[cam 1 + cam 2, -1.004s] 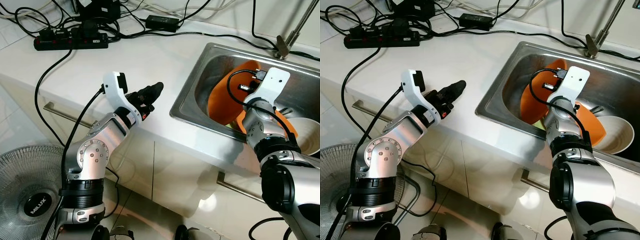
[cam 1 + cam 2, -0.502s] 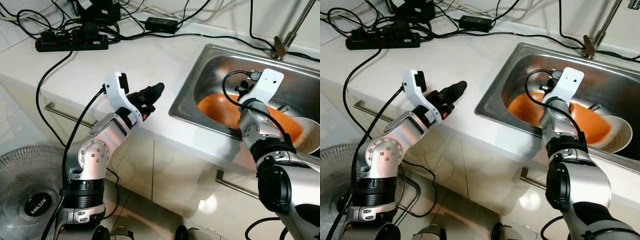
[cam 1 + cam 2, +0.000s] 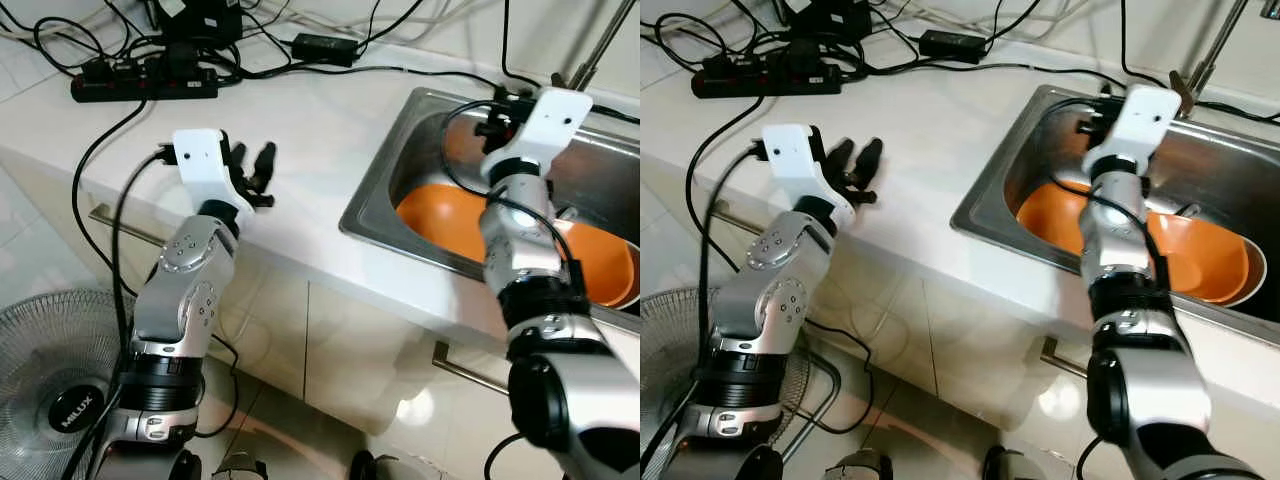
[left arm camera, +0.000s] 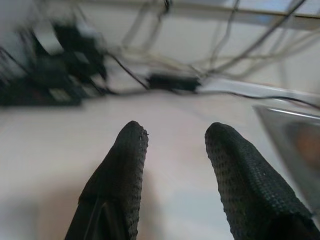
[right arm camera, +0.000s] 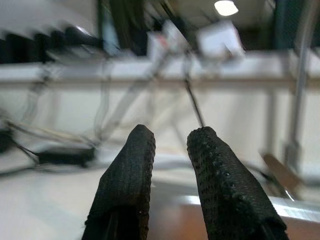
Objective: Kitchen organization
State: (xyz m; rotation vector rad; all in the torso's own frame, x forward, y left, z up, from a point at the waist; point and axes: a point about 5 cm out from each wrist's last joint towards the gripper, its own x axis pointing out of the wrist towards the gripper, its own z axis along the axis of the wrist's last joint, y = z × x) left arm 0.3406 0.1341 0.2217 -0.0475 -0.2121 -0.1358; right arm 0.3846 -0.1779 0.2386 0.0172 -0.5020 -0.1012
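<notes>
One orange bowl (image 3: 470,215) lies tilted in the sink (image 3: 400,130), mouth facing up and toward the faucet; left gripper (image 4: 172,140) over the counter (image 3: 300,130), right gripper (image 5: 167,137) above the sink, both fingers parted, empty

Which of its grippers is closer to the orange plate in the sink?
Right. The right gripper hovers above the orange plate; the left gripper is over the counter.

Both head views are bright and evenly lit, sharp across the frame, with soft shadows under the arms on the white surface (image 3: 300,130) and a glare patch on the cabinet door at lower centre. Both wrist views are motion-blurred; only the black fingers (image 4: 125,165) stay crisp. A ceiling lamp (image 5: 226,7) glows at upper right.
</notes>
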